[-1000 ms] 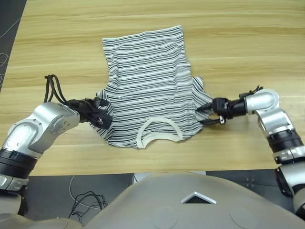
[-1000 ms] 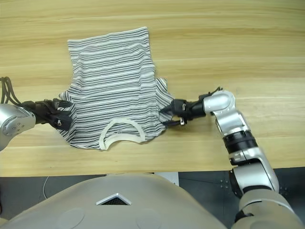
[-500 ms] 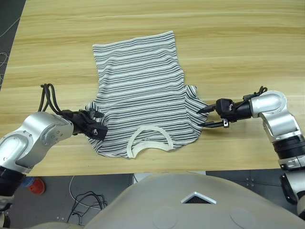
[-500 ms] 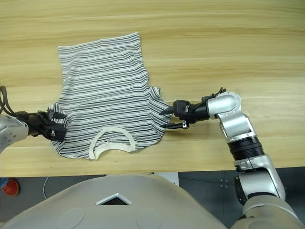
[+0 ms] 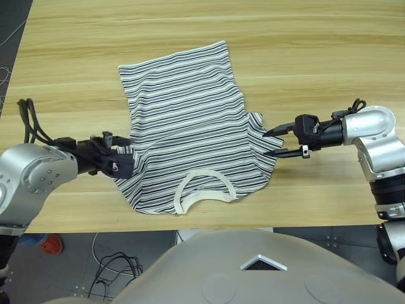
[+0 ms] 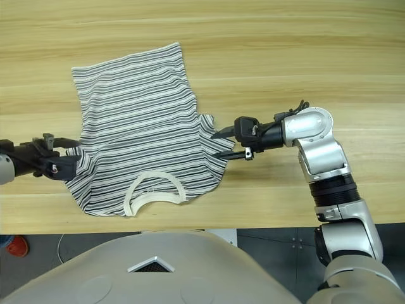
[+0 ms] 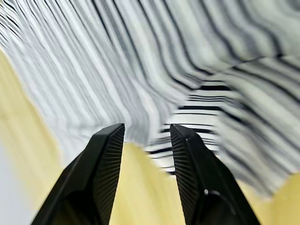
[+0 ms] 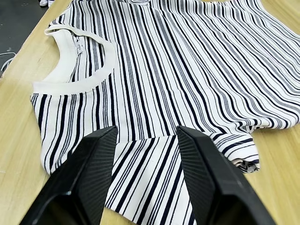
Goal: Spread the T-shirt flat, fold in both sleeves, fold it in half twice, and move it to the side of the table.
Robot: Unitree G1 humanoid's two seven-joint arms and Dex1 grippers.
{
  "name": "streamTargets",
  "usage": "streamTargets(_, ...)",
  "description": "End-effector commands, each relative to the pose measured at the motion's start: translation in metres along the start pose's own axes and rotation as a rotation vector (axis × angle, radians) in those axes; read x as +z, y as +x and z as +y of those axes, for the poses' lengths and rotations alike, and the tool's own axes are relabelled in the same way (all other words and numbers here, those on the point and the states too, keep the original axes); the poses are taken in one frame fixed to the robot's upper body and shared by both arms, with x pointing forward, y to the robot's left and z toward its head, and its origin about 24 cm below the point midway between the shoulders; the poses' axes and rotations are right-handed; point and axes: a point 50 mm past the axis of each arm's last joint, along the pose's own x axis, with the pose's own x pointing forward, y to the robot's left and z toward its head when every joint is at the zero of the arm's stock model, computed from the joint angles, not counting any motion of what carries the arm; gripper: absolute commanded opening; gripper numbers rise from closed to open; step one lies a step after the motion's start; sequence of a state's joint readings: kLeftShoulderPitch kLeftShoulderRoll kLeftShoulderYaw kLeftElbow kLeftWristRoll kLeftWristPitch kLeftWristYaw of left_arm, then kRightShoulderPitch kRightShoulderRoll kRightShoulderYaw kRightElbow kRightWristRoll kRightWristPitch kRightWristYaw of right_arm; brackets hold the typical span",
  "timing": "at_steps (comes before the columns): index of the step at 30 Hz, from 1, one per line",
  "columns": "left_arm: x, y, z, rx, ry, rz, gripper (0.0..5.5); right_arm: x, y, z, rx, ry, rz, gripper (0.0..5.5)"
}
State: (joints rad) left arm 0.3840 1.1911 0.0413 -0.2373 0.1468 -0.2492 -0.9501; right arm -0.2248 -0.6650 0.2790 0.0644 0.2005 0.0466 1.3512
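Observation:
The black-and-white striped T-shirt (image 5: 183,120) lies on the wooden table (image 5: 316,57), its white collar (image 5: 204,193) toward the near edge and its hem at the far side. Both sleeves are bunched against the body. My left gripper (image 5: 116,152) stands open at the shirt's left shoulder edge; in the left wrist view the gripper (image 7: 146,129) has striped cloth (image 7: 197,70) just beyond its tips. My right gripper (image 5: 266,144) is open at the right sleeve (image 5: 255,121). In the right wrist view that gripper (image 8: 146,132) hovers over a folded flap of fabric (image 8: 154,178).
Bare wood runs all around the shirt, with wide room to the right and far side. The table's near edge (image 5: 304,223) lies close below the collar. Cables (image 5: 111,266) and a red object (image 5: 47,242) lie on the floor beyond that edge.
The left gripper has opened and drawn back leftward off the shoulder. The right gripper rose a little. The shirt spread a little toward the left.

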Motion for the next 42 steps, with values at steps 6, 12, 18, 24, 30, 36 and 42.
streamTargets(6, -0.063, -0.036, -0.009, 0.007, -0.751, -0.419, 2.67, -0.001, 0.003, -0.001, -0.039, -0.002, -0.008, 2.38)
streamTargets(12, -0.093, -0.029, -0.028, -0.005, -0.892, -0.388, 2.67, -0.006, 0.000, -0.003, -0.054, 0.004, 0.010, 2.38)
streamTargets(18, -0.096, -0.013, -0.035, -0.041, -0.925, -0.397, 2.67, -0.009, 0.000, -0.002, -0.061, 0.007, 0.016, 2.38)
streamTargets(24, -0.095, -0.010, -0.039, -0.063, -0.943, -0.432, 2.67, -0.010, 0.001, -0.001, -0.059, 0.008, 0.022, 2.38)
streamTargets(30, -0.096, -0.005, -0.043, -0.078, -0.948, -0.424, 2.67, -0.012, 0.002, 0.000, -0.060, 0.009, 0.027, 2.38)
streamTargets(36, -0.098, 0.002, -0.052, -0.128, -0.944, -0.387, 2.67, -0.013, 0.004, 0.000, -0.061, 0.008, 0.026, 2.38)
streamTargets(42, -0.099, 0.007, -0.055, -0.154, -0.956, -0.372, 2.00, -0.014, 0.005, 0.001, -0.057, 0.009, 0.028, 2.38)
